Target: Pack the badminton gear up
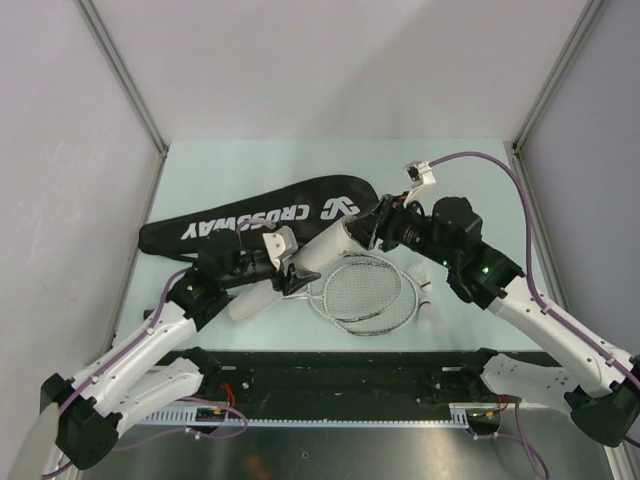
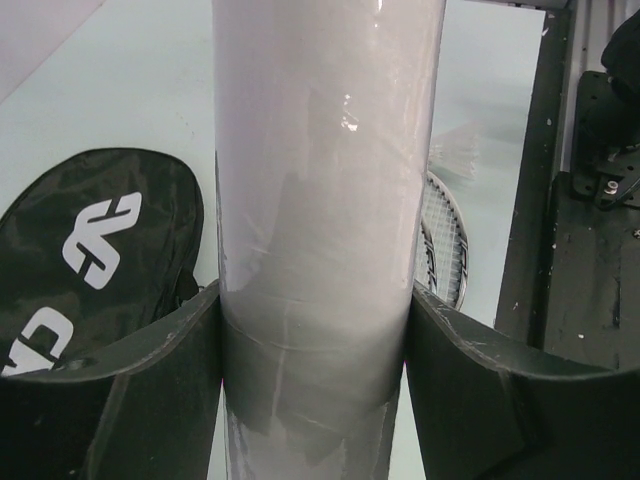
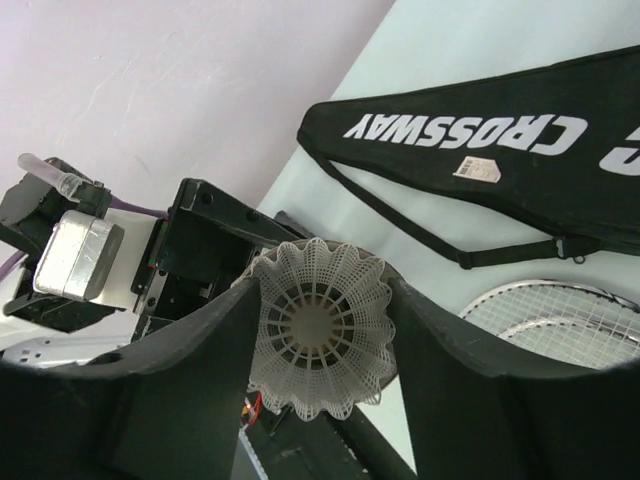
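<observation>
I read one brand only: "CROSSWAY", in white capitals on the long black racket bag [image 1: 200, 232], with a white emblem [image 1: 342, 208] next to it. In my right wrist view the word stands upside down. A small white tag [image 3: 476, 170] just beside it carries print too small to read.

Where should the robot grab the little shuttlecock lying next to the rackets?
Probably from straight above, pinching across the skirt of the loose shuttlecock. It lies low on the table, right beside the rackets, so a sideways reach looks blocked.
</observation>
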Available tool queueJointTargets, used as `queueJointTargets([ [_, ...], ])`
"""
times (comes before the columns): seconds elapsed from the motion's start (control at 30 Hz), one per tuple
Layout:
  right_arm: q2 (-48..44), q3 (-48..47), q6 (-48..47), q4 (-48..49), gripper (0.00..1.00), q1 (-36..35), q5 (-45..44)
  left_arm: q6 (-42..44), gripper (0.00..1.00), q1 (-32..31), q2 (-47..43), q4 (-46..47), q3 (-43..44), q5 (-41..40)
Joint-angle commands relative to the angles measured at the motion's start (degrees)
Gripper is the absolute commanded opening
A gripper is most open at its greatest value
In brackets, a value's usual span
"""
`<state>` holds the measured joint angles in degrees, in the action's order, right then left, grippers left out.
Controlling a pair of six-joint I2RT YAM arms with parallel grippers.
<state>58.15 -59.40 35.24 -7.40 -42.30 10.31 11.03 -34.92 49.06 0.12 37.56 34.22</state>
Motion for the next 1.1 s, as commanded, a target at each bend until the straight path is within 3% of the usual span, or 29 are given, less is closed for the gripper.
queueJointTargets([
  [0.0,-0.9,-0.3,-6.0,-3.7,0.67,-1.4,-4.8,-1.4,0.00,-0.3,-1.7,6.0,1.7,0.2],
  [0.13,-6.8,-0.5,-6.7,-5.8,0.84,2.1,-5.8,-5.4,0.00,-1.0,-1.3,6.6,2.1,-3.4],
  [0.37,-11.0,-0.5,-3.0,-10.5,0.90,17.5,0.6,-6.0,0.01,-1.0,-5.2,6.6,0.2,-3.0],
  [0.53,-5.3,-0.5,-0.7,-23.5,0.90,26.6,-7.6,-4.8,0.00,-1.0,-7.2,6.6,-1.4,-4.0],
  [0.77,13.4,-0.5,8.6,-34.7,0.91,26.7,-19.0,-4.8,0.00,-1.0,-9.1,6.9,-2.1,-3.9],
  [0.97,21.7,-0.3,13.8,-32.2,0.84,24.7,-25.1,-4.4,0.00,-1.0,-9.4,6.6,-2.1,-3.5],
  [1.07,24.7,-0.4,17.0,-32.6,0.75,22.9,-26.8,-4.8,0.00,-1.1,-9.2,6.6,-2.0,-2.6],
])
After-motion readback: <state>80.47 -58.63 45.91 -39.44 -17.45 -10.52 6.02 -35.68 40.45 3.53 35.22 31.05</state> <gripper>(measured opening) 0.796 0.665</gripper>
